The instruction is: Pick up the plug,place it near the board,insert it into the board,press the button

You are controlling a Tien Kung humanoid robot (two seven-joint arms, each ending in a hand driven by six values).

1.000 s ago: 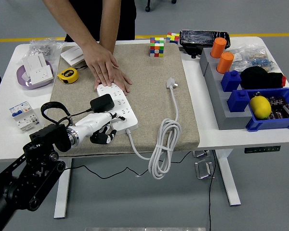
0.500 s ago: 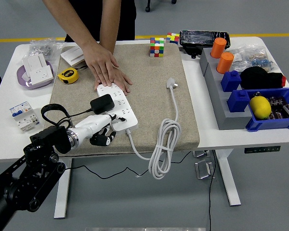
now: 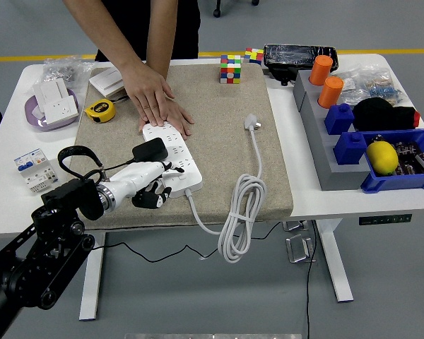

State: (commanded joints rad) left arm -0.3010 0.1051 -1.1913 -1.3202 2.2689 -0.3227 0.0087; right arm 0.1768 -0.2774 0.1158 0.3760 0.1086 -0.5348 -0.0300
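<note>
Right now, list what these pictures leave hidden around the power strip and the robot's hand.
- Head view: the far end of the power strip lies under the person's hand.
- Head view: the left hand covers part of the strip's left side, so any button there is hidden.
- Head view: the black plug hides its own prongs; whether it is seated cannot be told.
- The right hand is outside the frame.

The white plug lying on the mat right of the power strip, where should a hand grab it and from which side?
Grip the white plug by its body, fingers on its two side faces, coming straight down from above. It lies flat on the mat with open space all round. Its cord leaves toward the near edge, so stay off that end, probably.
</note>
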